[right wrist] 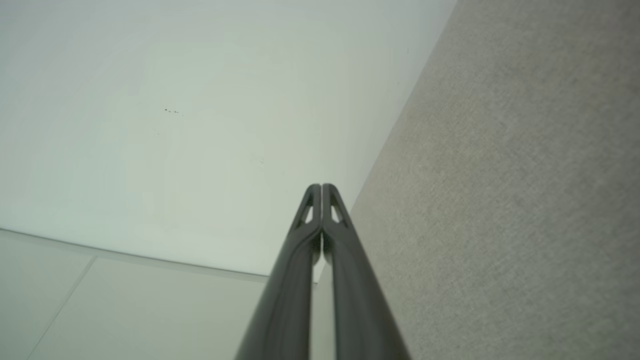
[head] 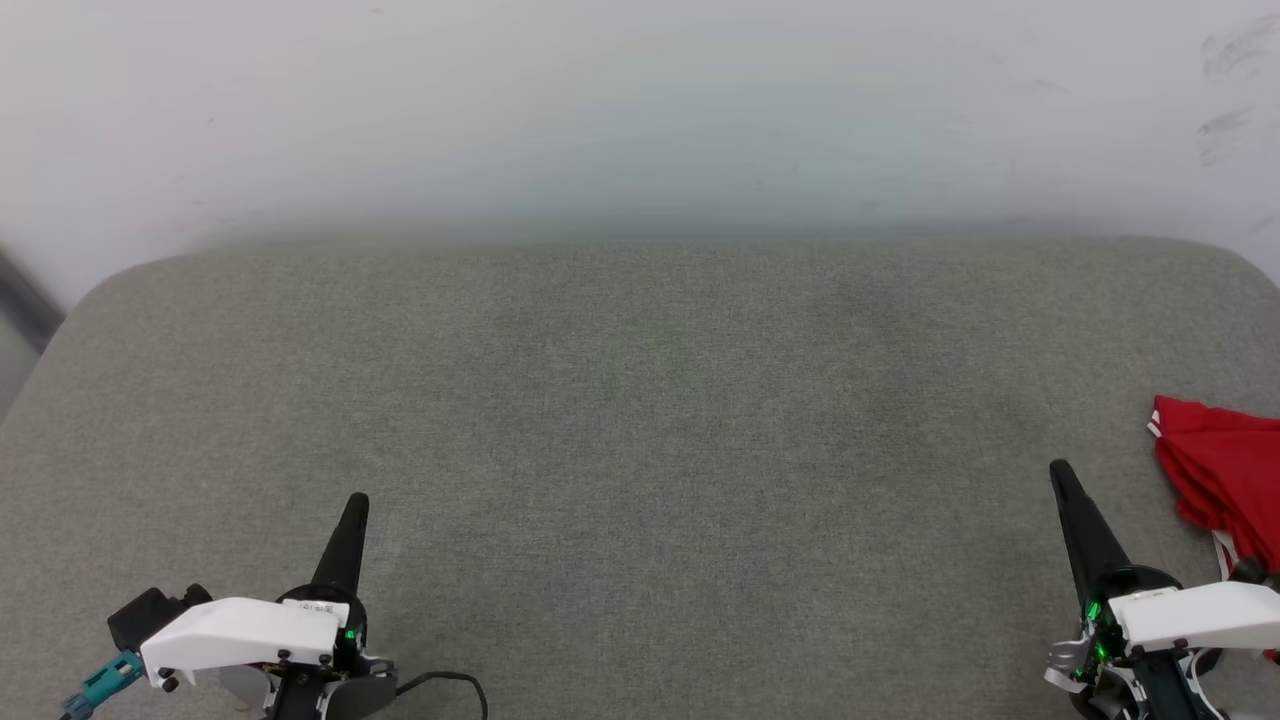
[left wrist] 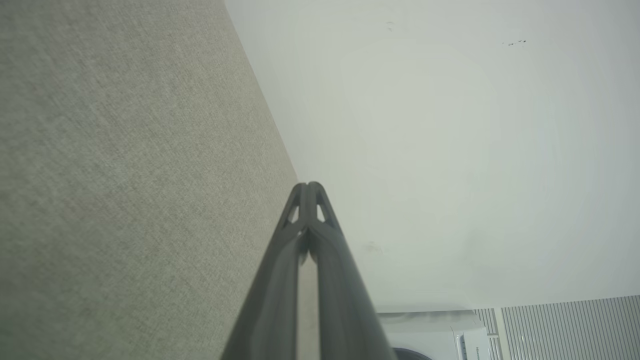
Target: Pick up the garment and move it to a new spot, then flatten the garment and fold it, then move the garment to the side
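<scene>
Wide grey woven pad against a pale wall, with faint scuffs at the wall's upper right. Garment at the pad's far right edge, bunched in a red heap with a sliver of white trim, cut off by the head view's border. Right gripper just left of that heap, tip near it but apart, fingers pressed together into one dark point, holding nothing. Left gripper well apart at the lower left, over bare pad, fingers likewise pressed together and empty. Black cable curling beside its white wrist housing, teal connector at the outer end.

Left wrist view: fingers meeting at the tips, pad to the left, wall beyond, top of a white appliance and a ribbed panel along the bottom.

Right wrist view: fingers shut tip to tip, pad to the right, pale wall panels at lower left.
</scene>
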`<state>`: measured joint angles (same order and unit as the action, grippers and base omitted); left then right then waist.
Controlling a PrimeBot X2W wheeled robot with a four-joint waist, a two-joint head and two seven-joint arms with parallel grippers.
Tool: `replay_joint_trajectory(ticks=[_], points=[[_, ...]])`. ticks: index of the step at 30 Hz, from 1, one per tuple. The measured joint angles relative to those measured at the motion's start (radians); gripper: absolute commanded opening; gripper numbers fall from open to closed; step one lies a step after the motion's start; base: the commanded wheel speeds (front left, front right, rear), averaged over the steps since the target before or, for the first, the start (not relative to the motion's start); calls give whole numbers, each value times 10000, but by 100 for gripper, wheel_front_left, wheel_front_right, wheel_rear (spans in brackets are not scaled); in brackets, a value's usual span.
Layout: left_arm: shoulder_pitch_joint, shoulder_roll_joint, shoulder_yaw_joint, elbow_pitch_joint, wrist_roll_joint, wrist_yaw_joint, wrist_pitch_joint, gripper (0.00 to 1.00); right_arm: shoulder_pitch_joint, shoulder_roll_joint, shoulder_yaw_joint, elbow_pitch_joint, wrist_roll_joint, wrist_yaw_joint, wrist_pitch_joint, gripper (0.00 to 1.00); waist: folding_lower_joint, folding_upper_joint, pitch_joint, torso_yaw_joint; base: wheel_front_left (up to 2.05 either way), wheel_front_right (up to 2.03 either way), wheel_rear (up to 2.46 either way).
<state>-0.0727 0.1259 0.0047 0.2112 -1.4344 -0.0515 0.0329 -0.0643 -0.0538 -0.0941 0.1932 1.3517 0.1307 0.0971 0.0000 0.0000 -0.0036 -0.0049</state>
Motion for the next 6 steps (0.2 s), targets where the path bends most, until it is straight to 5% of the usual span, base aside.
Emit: replay_joint_trajectory(ticks=[6], points=[[-117,-117,178,58,-347,-140,142,0,-112,0,-33,86,497,0,8,0,0,0,11,8,0,0,0]])
